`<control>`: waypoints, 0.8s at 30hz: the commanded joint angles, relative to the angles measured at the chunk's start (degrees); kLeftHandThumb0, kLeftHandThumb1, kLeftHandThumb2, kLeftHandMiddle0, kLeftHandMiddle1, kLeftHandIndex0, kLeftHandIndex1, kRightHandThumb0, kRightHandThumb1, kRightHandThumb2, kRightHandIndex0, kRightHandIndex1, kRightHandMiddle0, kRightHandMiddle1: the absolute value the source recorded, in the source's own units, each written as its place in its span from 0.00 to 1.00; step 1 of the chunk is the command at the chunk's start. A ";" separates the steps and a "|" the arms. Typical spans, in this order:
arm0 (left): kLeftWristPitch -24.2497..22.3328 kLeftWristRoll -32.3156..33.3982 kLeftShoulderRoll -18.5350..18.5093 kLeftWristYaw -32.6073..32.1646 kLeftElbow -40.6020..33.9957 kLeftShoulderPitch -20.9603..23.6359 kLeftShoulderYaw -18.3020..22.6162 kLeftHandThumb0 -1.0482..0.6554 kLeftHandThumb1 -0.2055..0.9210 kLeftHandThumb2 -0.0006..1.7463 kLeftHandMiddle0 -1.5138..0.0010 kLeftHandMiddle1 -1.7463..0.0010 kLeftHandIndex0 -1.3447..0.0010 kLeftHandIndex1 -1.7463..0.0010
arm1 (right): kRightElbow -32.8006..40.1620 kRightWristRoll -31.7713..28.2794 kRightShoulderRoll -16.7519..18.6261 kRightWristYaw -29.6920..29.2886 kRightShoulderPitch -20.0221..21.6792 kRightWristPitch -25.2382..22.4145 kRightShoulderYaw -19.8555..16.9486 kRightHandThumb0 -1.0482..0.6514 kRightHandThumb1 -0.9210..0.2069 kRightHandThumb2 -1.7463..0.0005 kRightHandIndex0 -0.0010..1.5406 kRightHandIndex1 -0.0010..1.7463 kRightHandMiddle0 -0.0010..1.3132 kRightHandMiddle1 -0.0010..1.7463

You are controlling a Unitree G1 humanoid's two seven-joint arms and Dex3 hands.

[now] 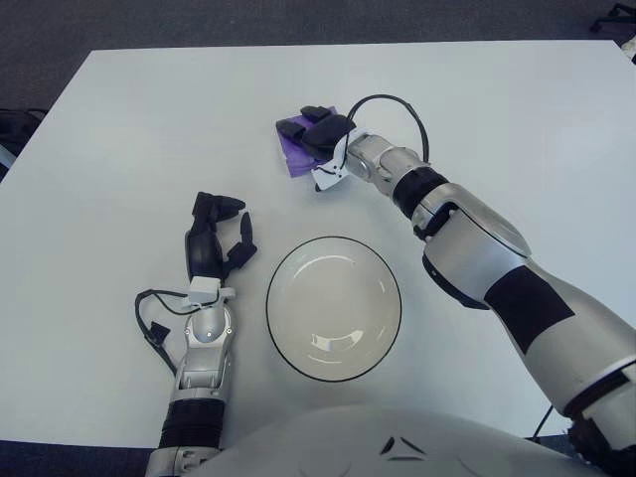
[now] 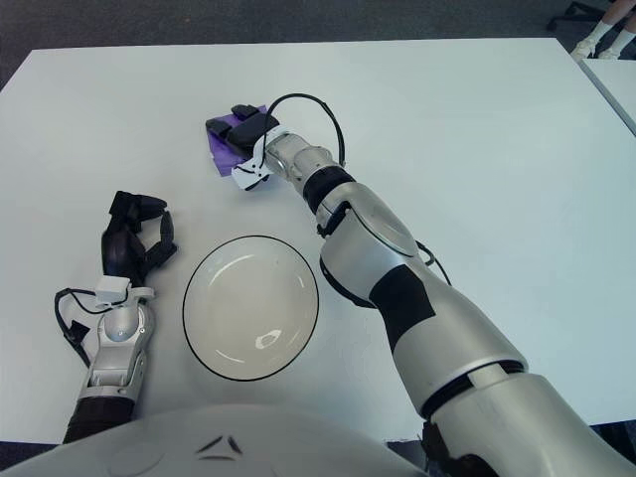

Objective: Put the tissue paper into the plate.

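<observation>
Tissue paper (image 1: 294, 149) — a small purple pack — lies on the white counter (image 1: 517, 129), beyond the plate (image 1: 334, 308) and a little toward the robot's left of it, well apart from the rim. Right hand (image 1: 316, 129) is stretched out over the pack, dark fingers (image 1: 294, 126) draped across its top and far edge; the pack shows flat on the counter, and how far the fingers are open or closed, or whether they have any grip on it yet, I cannot tell. Left hand (image 1: 214, 243) shows just left of the plate, fingers loosely spread, holding nothing — idle. Plate is a white bowl-like dish with a dark rim, nothing in it. Step in hand, by my reading: the grasp itself, with lift and carry not yet begun. Next move calls for the fingers to pinch the pack securely, raise it off the counter, draw it back toward the robot until it hangs over the plate's middle, then let go. Risk: a thin, slippery pack may slide out from under the fingertips rather than lift.
</observation>
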State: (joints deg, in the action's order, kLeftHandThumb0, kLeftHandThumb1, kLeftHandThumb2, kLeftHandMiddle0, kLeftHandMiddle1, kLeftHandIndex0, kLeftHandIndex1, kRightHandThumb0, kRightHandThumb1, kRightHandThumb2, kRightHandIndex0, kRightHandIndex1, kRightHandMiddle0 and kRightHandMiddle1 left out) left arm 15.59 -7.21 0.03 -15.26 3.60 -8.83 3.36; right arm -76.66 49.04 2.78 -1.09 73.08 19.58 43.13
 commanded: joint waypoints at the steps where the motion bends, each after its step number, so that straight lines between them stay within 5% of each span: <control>1: -1.73 -0.29 1.12 -0.31 5.98 -6.21 0.05 0.39 0.77 0.51 0.63 0.00 0.74 0.00 | -2.20 -0.85 -0.17 5.58 -4.14 -0.42 -0.46 0.14 0.42 0.53 0.00 0.29 0.00 0.24; 2: -1.70 -0.25 1.09 -0.27 6.04 -6.21 0.15 0.39 0.77 0.51 0.63 0.00 0.74 0.00 | -2.24 -1.22 -0.18 6.26 -4.41 -0.56 -0.76 0.15 0.43 0.52 0.00 0.31 0.00 0.27; 4: -1.61 -0.09 1.05 -0.14 6.10 -6.26 0.36 0.39 0.77 0.51 0.63 0.01 0.74 0.00 | -2.30 -2.04 -0.19 7.36 -5.06 -0.94 -1.48 0.21 0.51 0.43 0.01 0.59 0.00 0.60; 8: -1.44 0.02 1.05 0.04 5.82 -6.48 0.49 0.39 0.78 0.50 0.63 0.01 0.75 0.00 | -2.24 -3.12 -0.05 8.88 -5.33 -1.45 -2.46 0.29 0.58 0.34 0.11 0.91 0.05 0.91; 11: -1.27 0.10 1.00 0.21 5.61 -6.64 0.58 0.39 0.78 0.50 0.63 0.01 0.75 0.00 | -2.24 -4.62 0.25 10.75 -5.66 -2.03 -3.77 0.32 0.52 0.33 0.22 0.96 0.23 0.96; 13: -1.21 0.11 0.96 0.29 5.62 -6.65 0.62 0.39 0.78 0.50 0.63 0.01 0.75 0.00 | -2.21 -5.18 0.31 11.50 -5.79 -2.04 -4.14 0.49 0.57 0.25 0.32 0.98 0.32 0.99; 16: -1.20 0.06 0.94 0.30 5.67 -6.62 0.66 0.39 0.78 0.50 0.62 0.02 0.74 0.00 | -2.10 -5.52 0.30 11.93 -5.95 -1.69 -4.26 0.57 0.65 0.18 0.40 0.99 0.40 0.97; 24: -1.10 0.28 0.88 0.64 5.60 -6.61 0.84 0.39 0.75 0.53 0.61 0.02 0.73 0.00 | -1.67 -6.17 -0.10 13.31 -5.73 0.07 -4.01 0.61 0.79 0.07 0.52 1.00 0.50 0.96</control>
State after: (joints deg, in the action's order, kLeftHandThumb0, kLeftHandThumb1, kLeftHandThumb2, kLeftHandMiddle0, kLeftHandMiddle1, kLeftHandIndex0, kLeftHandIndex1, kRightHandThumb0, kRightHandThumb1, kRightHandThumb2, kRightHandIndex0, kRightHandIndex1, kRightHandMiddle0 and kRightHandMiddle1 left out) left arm 16.03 -6.90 0.41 -15.10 3.46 -9.55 4.12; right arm -75.79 41.53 2.61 6.07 72.81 19.49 37.57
